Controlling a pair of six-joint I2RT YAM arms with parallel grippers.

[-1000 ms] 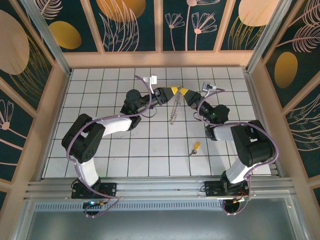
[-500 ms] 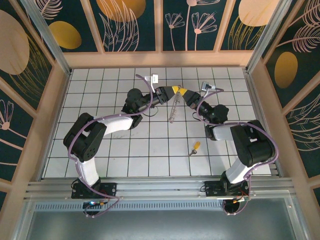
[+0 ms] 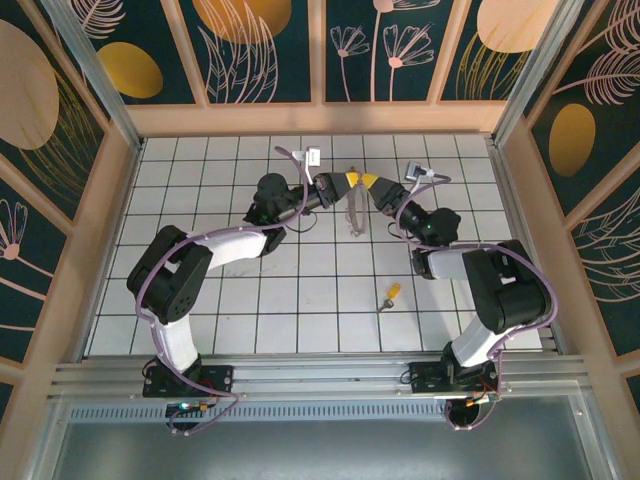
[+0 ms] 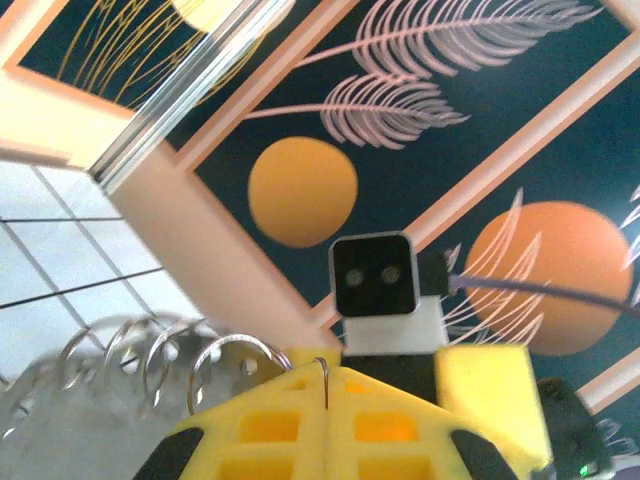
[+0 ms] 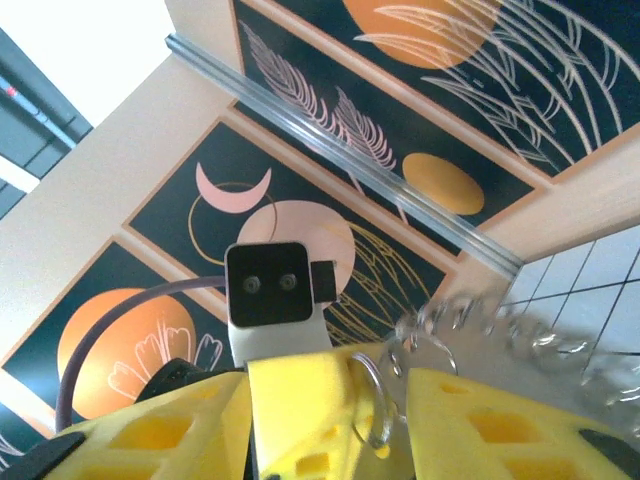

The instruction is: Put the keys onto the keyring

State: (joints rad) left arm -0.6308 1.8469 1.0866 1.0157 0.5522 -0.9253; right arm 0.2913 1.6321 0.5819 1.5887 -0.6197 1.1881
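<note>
- From above, the keyring [image 3: 355,212] hangs between the left gripper [image 3: 346,182] and the right gripper [image 3: 366,182], toward the table's [image 3: 300,300] 12 o'clock edge. The yellow-headed key [image 3: 388,296] lies at its 5 o'clock, well apart.
- The left wrist view shows the left gripper pinched tight on the keyring's thin wire.
- The right wrist view shows the right gripper parted, with one loop loose between its fingers.
- Close up, the keyring is a row of linked silvery loops.

The desk [image 3: 200,300] has a white tiled top with dark grid lines, enclosed by a light wooden frame [image 3: 320,118]. Dark teal wall panels [image 3: 270,50] with orange discs and pale plant outlines fill the frame. An aluminium rail [image 3: 320,375] runs along the desk's near edge.
</note>
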